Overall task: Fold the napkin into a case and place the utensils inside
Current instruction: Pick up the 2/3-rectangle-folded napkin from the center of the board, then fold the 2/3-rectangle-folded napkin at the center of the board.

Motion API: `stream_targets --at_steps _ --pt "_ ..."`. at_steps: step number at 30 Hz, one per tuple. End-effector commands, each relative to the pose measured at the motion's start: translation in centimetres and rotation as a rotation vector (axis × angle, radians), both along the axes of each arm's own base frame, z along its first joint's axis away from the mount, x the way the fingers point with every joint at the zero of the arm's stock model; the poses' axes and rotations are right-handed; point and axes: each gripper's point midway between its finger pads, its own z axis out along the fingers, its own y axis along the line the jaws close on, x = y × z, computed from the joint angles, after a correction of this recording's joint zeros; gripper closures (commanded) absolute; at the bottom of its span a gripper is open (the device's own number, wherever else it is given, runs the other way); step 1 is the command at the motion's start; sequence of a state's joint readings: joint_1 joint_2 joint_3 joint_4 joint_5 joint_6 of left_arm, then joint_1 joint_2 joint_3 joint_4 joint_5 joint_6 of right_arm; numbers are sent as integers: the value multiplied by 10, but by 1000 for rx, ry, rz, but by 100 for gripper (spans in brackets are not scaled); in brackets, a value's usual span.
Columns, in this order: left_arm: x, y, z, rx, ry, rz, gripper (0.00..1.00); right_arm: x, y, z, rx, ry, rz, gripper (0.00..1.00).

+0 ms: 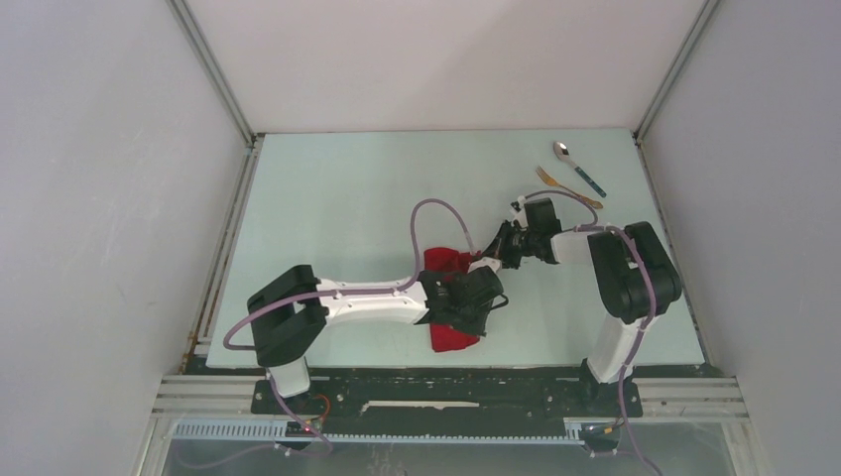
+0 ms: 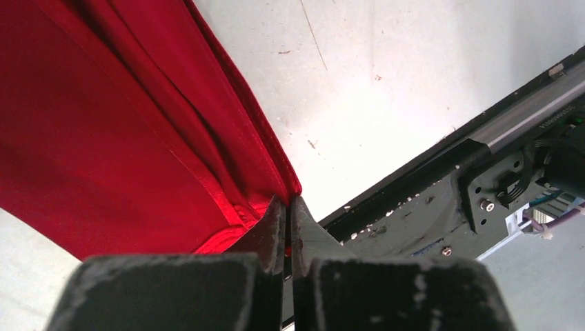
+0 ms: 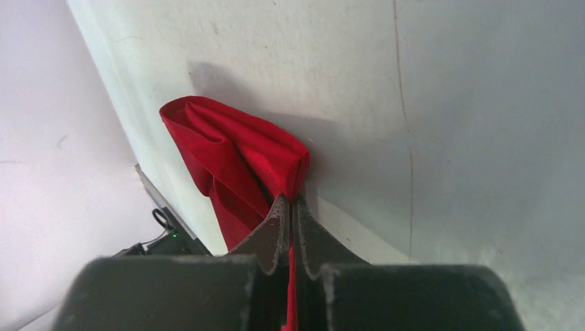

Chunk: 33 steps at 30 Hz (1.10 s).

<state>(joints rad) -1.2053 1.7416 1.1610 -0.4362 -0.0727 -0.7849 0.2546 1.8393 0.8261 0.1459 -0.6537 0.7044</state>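
**Step in hand:** folding, at an early stage. No case is formed yet.

**Location:** the bright red, slightly shiny cloth napkin [image 1: 446, 264] lies bunched on the pale green table [image 1: 347, 198], near its middle and toward 6 o'clock.

**Pincers:** the left gripper [image 2: 290, 207] is pressed together on a hemmed corner at the cloth's 6 o'clock end. The right gripper [image 3: 291, 205] is pinching a gathered corner at the 12 o'clock end.

**Orientation:** the long axis runs roughly 12 to 6 o'clock (the middle is hidden under the left wrist, so the lie of the layers cannot be told).

**Utensils:** the silver spoon with the dark teal handle [image 1: 578, 167] and the slim gold-bronze fork [image 1: 567, 186] lie at 1 o'clock, well apart from the cloth.

**Next move, as judged:** draw the two held ends apart along that axis to take out the slack. Then carry them over together so the layers land square.
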Motion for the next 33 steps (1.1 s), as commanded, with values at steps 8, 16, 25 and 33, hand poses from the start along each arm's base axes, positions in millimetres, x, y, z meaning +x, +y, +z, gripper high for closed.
stream_targets --at_steps 8,16,25,33 --pt "7 -7 15 -228 -1 -37 100 0 -7 26 -291 -28 41 100" --pt "6 20 9 -293 -24 -12 100 -1 28 46 -340 -21 39 100" --pt "-4 39 -7 -329 -27 -2 100 -4 64 57 -391 -25 53 100" --pt "-11 54 -3 -385 -62 -5 100 -10 90 62 -412 -4 67 100"
